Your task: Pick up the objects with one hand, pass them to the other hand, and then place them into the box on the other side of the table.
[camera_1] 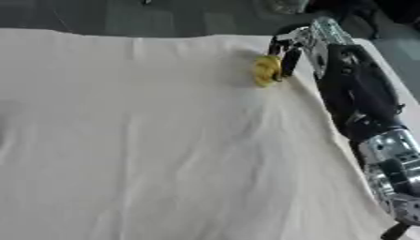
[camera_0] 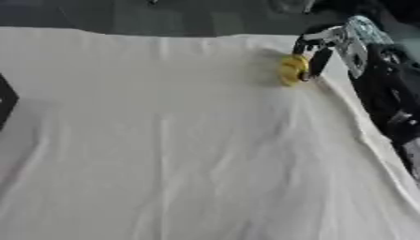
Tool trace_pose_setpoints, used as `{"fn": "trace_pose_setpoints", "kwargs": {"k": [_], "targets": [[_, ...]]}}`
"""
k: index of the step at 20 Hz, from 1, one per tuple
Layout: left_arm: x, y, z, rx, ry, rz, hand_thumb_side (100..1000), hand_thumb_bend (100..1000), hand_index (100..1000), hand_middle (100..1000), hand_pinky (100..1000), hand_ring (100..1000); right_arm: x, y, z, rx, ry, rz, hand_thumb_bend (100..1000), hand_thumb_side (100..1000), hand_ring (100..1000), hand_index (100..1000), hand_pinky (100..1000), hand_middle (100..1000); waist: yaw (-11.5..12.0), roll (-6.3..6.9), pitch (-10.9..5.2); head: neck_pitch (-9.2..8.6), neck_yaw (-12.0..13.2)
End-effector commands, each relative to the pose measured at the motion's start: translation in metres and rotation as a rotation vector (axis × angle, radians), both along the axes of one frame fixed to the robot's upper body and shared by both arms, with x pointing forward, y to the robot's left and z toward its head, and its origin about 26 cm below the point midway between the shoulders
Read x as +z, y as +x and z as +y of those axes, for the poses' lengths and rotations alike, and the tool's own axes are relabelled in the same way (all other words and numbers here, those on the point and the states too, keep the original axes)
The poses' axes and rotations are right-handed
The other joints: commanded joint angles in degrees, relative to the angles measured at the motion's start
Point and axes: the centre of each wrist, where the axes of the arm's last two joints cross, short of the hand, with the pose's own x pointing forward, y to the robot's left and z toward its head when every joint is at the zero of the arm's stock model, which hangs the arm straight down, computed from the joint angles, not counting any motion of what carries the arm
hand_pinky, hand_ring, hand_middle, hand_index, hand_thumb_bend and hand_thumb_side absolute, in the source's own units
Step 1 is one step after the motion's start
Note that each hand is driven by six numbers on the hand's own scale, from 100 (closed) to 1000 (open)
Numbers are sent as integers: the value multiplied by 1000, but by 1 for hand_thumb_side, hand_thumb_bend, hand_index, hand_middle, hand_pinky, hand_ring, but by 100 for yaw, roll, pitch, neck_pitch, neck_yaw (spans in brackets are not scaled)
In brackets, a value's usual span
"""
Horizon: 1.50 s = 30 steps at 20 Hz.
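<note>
One dark shape point(camera_0: 5, 99) cuts into the left edge of the left eye view, angular and black, lying on or just over the cloth there; too little of it shows to tell what it is, and it is out of the right eye view altogether. Right of it a pale, cream-white cloth point(camera_1: 147, 140) spreads over the table, covering nearly the whole scene from the near edge to the far edge, with soft creases running toward the near side and a longer fold slanting down along the right. Beyond the cloth's far edge lies a band of dark grey floor point(camera_1: 123, 18).

Toward the far right of the cloth sits a small yellow object point(camera_1: 266, 71), rounded and upright on its edge (a ring or roll shape, as far as can be made out), casting a faint shadow to its left. The right hand point(camera_1: 288, 55) is at this object, reaching in from the right side with dark fingers point(camera_0: 318, 60) pointing downward, touching the yellow object's right side. The fingers appear bent down against it, though whether they actually close round it cannot be told. Behind the hand the black and silver right arm point(camera_1: 361, 103) runs along the cloth's right edge down to the near right corner.
</note>
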Motion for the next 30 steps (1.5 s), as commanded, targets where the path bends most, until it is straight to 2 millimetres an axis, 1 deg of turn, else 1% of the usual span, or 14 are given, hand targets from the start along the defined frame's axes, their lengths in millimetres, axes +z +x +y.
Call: {"fn": "trace_pose_setpoints", "kwargs": {"k": [1,3,5,8,12,16,17,20,21,22,25,30], "targets": [[14,-5,5,14,15,-40,406,749,705,644,777,727,5,-3,-5,-15,9,-27,214,100,841,730,890,713,28,37,-13,-35,-27],[14,-5,5,14,14,-41,408,748,705,644,777,727,4,-4,-6,-16,18,-49,181,100,812,660,876,614,19,39,-18,-25,-23],[14,-5,6,16,12,-41,409,746,704,644,777,726,4,-5,-6,-12,32,-87,173,100,794,603,867,549,2,38,-31,-14,-20],[13,-4,6,17,9,-40,410,745,703,643,777,725,3,-5,-7,-11,61,-144,161,100,759,540,850,491,-30,36,-68,-3,-12],[11,-5,8,23,9,-31,410,742,701,641,777,724,6,-8,-6,-2,123,-228,150,100,720,491,829,444,-133,53,-192,51,104],[6,-5,12,33,7,-17,410,740,699,639,777,722,10,-13,-5,24,213,-307,137,100,692,472,808,422,-349,87,-398,232,275],[5,-5,12,34,5,-14,410,740,698,638,777,722,10,-15,-5,34,247,-322,122,100,671,463,795,410,-404,99,-446,278,308],[1,-5,13,35,0,-1,410,739,697,637,777,721,9,-22,-3,64,344,-381,106,100,658,463,784,406,-555,154,-598,407,385],[0,-5,14,36,-2,2,436,741,697,637,778,721,8,-24,-1,74,372,-400,124,100,654,463,781,404,-590,173,-642,435,414],[-2,-5,14,38,-5,6,409,740,697,636,778,720,7,-26,2,84,405,-416,100,100,651,462,778,402,-621,192,-684,464,446],[-4,-5,15,38,-9,12,408,740,696,638,778,720,1,-33,7,98,509,-453,100,100,639,458,770,395,-687,233,-783,520,539],[-5,-4,14,31,-8,18,407,744,696,637,777,720,-8,-46,17,146,631,-497,100,100,630,460,764,392,-752,286,-881,542,642]]}}
